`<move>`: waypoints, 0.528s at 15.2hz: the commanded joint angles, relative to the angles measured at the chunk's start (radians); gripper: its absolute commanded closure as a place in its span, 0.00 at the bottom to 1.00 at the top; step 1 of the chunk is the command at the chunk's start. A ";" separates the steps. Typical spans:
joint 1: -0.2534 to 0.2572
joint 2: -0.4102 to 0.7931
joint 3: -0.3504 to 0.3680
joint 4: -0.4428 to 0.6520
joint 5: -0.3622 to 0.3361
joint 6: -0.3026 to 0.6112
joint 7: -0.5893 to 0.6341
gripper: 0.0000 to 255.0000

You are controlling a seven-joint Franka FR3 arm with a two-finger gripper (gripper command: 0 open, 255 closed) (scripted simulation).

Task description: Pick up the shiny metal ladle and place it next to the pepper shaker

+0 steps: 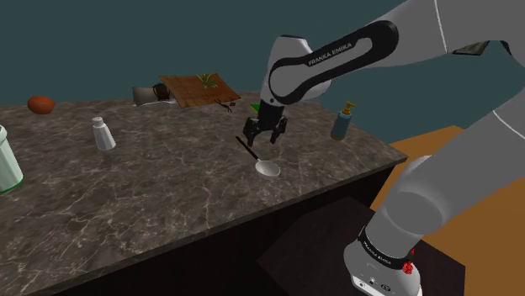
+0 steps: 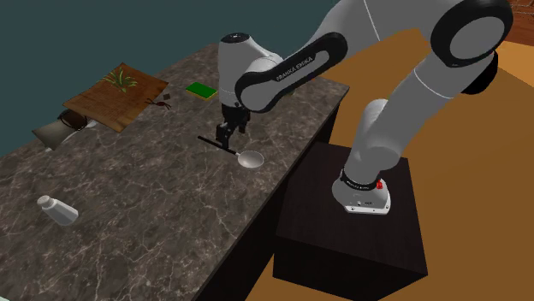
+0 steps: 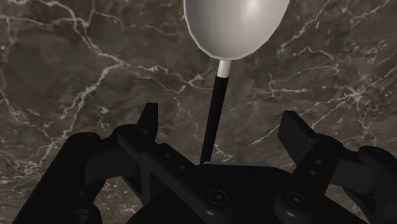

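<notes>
— What was closest to you?

— The black box (image 1: 311,248) that the white arm stood on, at the shoulder view's near right. From there the arm reached up and over the dark stone counter (image 1: 168,193).

— And where was the ladle?

— The ladle (image 1: 257,158) lay flat on the counter, close to its near edge, right under the gripper (image 1: 264,141). Its round shiny bowl pointed to the near right. Its thin black handle ran back to the far left.

— Which way did it lie from the jaws?

— Straight below them. In the wrist view the handle ran through the middle of the gap, with one finger on each side. So the jaws stood across the handle, not along it. I think that was the right way round for a squeeze.

— Were the jaws holding it?

— No. They were wide open and held nothing. Bare stone showed between each finger and the handle. I could not tell if the tips touched the counter.

— And the pepper shaker?

— The white pepper shaker (image 1: 103,134) stood well apart from the ladle, far off to the shoulder view's left. I think the ladle had a long trip to make once it was grabbed and lifted.
</notes>
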 commanded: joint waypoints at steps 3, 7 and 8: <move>-0.018 0.124 0.018 0.023 -0.024 0.138 0.058 0.00; -0.018 0.171 0.023 0.011 -0.029 0.197 0.062 0.00; -0.018 0.183 0.024 0.008 -0.031 0.212 0.063 0.00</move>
